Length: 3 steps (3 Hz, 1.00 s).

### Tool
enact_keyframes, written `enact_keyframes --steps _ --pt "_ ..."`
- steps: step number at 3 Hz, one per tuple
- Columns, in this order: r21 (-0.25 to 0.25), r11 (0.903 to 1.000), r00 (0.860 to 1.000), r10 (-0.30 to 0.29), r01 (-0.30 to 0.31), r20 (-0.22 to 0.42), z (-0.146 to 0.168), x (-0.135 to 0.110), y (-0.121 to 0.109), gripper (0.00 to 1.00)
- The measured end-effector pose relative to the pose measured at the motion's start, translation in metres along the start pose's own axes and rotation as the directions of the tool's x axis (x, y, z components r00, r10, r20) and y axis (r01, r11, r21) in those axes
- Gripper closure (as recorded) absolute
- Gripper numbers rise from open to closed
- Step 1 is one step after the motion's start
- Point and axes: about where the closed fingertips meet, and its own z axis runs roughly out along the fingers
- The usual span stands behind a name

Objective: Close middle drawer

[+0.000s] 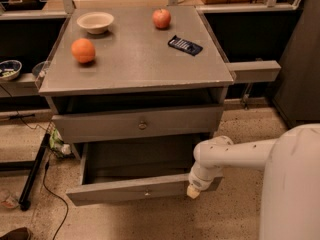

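The middle drawer [120,189] is a wide, shallow grey drawer with a narrow front and a small knob [146,193]. It stands pulled far out of the grey cabinet [135,64], and its inside looks empty. My gripper [192,191] hangs at the end of the white arm [235,154], right at the right part of the drawer's front, touching or nearly touching it. Above it, the taller-fronted drawer [100,128] with a brassy knob [142,125] stands slightly out.
On the cabinet top lie an orange [83,50], an apple [161,18], a pale bowl [95,21] and a dark packet [185,45]. A black stand leg [32,176] and a cable [50,189] lie on the floor at left. A dark cabinet [300,74] stands at right.
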Motion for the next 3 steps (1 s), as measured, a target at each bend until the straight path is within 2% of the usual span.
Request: enact_keyframes --steps 3 --pt "0.006 0.9999 1.000 0.009 -0.009 0.028 0.001 -0.013 -0.013 1.00"
